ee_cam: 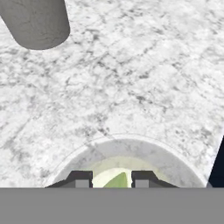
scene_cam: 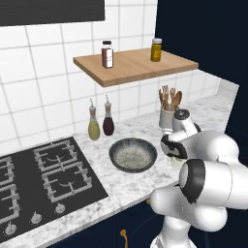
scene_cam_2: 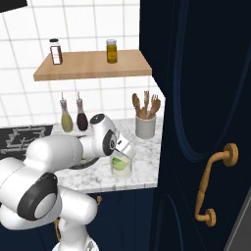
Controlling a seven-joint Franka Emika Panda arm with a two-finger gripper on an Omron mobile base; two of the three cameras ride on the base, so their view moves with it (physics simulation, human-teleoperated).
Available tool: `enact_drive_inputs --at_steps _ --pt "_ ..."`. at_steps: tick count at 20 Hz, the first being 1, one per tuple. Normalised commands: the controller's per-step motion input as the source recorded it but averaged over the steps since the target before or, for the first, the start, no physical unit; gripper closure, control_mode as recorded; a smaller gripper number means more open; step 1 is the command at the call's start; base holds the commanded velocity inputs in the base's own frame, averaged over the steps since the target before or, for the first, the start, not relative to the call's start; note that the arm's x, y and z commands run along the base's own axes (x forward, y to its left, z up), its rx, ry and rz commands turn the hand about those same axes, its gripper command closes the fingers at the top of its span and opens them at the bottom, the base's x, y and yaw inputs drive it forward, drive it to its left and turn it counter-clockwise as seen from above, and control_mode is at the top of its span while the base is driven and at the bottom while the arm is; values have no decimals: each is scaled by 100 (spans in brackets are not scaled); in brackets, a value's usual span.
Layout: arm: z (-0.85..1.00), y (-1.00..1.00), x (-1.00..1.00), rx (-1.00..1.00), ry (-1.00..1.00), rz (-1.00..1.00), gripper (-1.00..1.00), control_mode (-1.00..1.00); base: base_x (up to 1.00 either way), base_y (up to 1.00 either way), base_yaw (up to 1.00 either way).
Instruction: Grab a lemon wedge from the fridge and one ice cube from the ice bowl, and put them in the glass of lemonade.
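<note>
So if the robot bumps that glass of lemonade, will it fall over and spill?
Probably it could. The glass of lemonade looks short and wide, so a light nudge might only slide it on the smooth marble counter. It stands near the counter's front edge, though, so a hard push looks risky. It seems open-topped with liquid inside, so tipping would likely spill.

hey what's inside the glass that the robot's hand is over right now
The clear glass of lemonade holds pale yellow-green liquid, and a green-yellow wedge tip shows between the open pincer fingers. The pincer covers the rest of the inside.
</note>
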Motion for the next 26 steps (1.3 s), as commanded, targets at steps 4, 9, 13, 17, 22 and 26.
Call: enact_drive_inputs --at_steps 4,9,13,17,22,26 --pt "5 -10 -2 0 0 -5 100 -100 0 0 0" --pt "24 -5 -2 0 0 -6 100 -100 0 0 0" --pt "5 0 0 0 0 -6 100 -100 0 0 0" --pt "0 0 0 0 0 -5 100 -100 0 0 0" --pt "0 0 0 0 0 -5 -100 -100 0 0 0" --pt "0 0 0 0 0 -5 -100 -100 0 0 0"
